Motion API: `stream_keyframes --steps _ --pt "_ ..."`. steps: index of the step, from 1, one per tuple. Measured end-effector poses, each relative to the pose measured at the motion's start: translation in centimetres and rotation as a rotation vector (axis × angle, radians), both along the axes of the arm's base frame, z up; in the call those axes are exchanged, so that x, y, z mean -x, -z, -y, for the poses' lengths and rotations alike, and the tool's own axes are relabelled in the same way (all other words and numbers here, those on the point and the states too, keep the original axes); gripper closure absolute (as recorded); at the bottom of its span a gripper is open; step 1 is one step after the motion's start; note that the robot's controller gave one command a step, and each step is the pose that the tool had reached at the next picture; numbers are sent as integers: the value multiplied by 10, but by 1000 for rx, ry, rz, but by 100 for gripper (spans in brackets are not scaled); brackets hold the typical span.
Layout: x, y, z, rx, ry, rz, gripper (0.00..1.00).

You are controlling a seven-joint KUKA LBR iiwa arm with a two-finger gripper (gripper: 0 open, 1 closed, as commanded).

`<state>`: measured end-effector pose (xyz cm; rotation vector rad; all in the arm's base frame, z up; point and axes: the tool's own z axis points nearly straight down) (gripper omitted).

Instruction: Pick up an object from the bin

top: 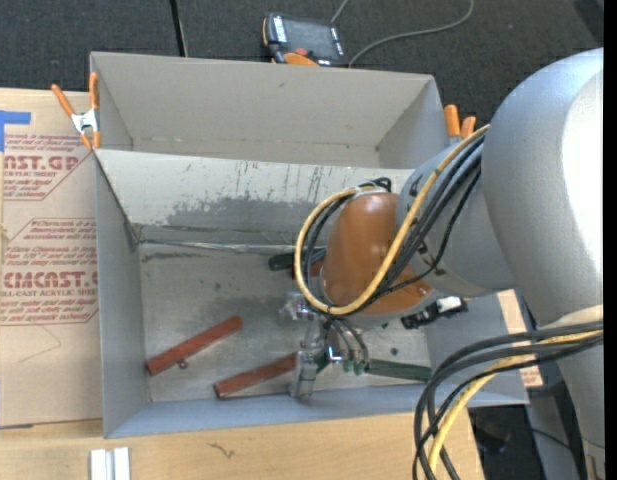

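Observation:
My gripper (308,373) is down near the bin's front wall, at the right end of a flat reddish-brown stick (253,379) that lies along the floor. A second reddish-brown stick (193,346) lies to the left of it, slanting up to the right. A dark green strip (396,371) lies just right of the gripper, partly under the arm. Whether the gripper touches the near stick is hidden by its own body.
A small dark green thing (282,261) peeks out from behind the arm's orange cover and yellow cables near the middle of the bin. The arm covers the bin's right side. The front wall stands close to the gripper.

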<state>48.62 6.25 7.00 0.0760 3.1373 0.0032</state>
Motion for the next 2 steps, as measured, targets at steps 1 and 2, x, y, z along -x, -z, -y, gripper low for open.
stream_keyframes --steps 1,2 --pt "1 0 2 2 3 -4 100" --pt "-30 -155 -17 0 13 7 100"
